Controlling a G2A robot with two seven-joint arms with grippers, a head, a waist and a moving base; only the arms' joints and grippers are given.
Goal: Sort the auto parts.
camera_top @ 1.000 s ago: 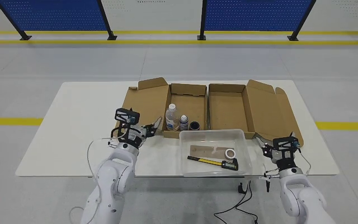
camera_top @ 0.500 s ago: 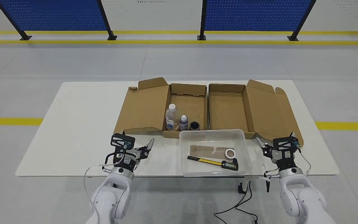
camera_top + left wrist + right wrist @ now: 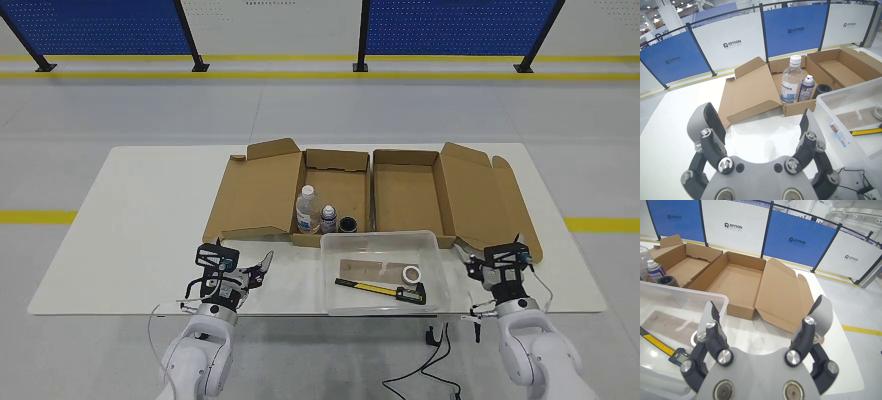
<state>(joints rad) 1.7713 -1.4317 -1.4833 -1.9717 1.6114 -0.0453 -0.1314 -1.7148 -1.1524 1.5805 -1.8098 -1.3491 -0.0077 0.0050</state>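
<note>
Here left gripper (image 3: 757, 109) and right gripper (image 3: 765, 300) gape above white table (image 3: 130, 220), blue panels (image 3: 100, 25) behind.

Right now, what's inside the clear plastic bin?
The bin holds a brown sheet, a metal ring and a yellow digital caliper. Anything beneath the sheet is covered.

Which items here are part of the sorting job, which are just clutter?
Job: clear plastic bottle, blue spray can, black cylinder, silver metal ring, yellow caliper, clear plastic bin, filled cardboard box, empty cardboard box.
Lying about: black cable at table edge, blue fence panels.
</note>
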